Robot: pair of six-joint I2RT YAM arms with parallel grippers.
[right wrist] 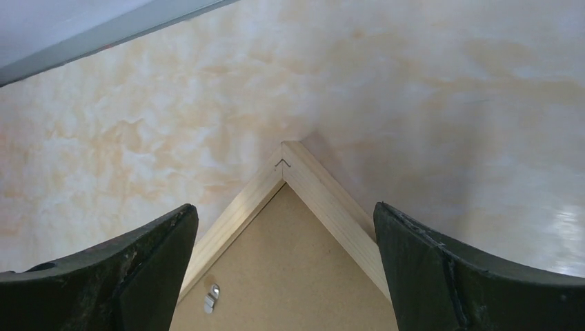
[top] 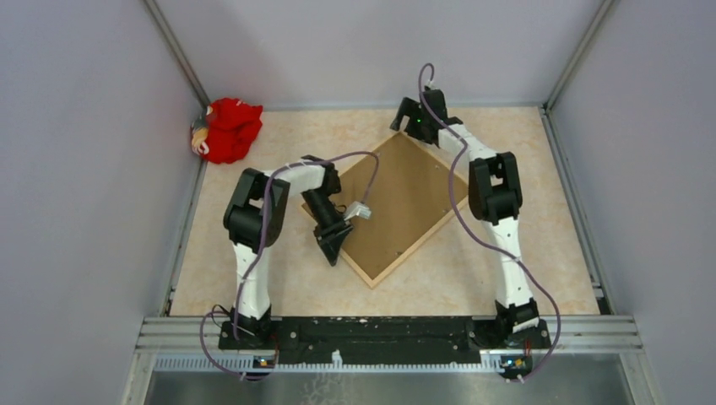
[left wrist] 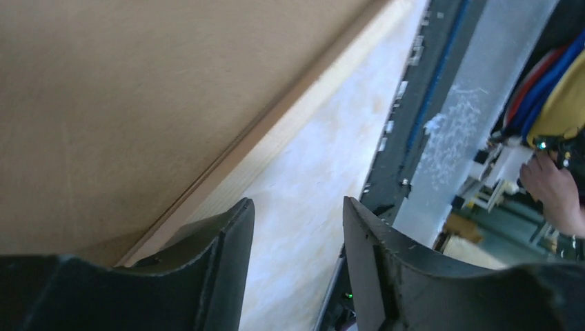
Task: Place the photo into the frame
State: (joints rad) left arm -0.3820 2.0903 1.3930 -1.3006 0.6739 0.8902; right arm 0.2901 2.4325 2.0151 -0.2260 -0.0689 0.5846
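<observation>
Frame face down on the tabletop, turned diamond-wise, brown backing board uppermost.
I cannot tell whether the photo lies beneath the board. Left claw part open, empty, at the frame's near-left rail; contact unclear. Right claw spread wide, empty, over the far corner. Marbled beige surface, grey walls, red cloth bundle in the far-left corner.

Frame fills table centre; open strips left, right. Red cloth in far-left corner. Walls close 3 sides.
</observation>
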